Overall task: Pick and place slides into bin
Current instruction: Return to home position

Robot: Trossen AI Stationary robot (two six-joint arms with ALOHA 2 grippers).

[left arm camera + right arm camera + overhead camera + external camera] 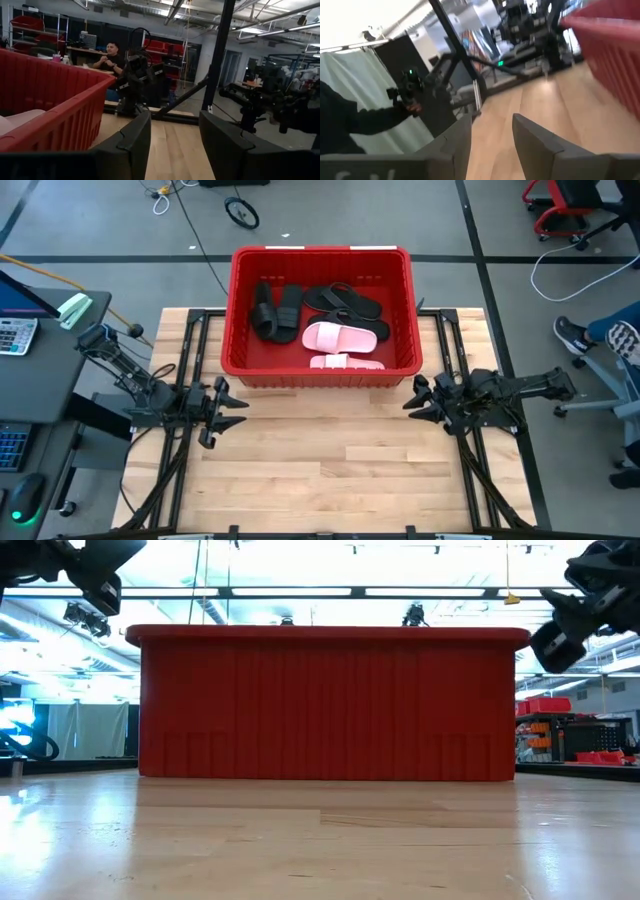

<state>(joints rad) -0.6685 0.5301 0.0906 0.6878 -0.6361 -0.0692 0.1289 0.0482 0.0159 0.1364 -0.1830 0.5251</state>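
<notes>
The red bin (320,370) stands at the table's far middle and shows as a red wall in the low view (330,705). Inside lie two black wide-strap slides (275,312), two black flip-flops (350,305) and two pale pink slides (340,337), one pink slide (346,362) against the near wall. My left gripper (235,408) is open and empty just near of the bin's left corner. My right gripper (415,400) is open and empty near the bin's right corner.
Bare wooden tabletop (330,470) stretches between the arms and the near edge. A desk with a keyboard and mouse (25,500) stands left of the table. A seated person (111,56) is in the room beyond, and a person's shoe (572,335) shows at the right.
</notes>
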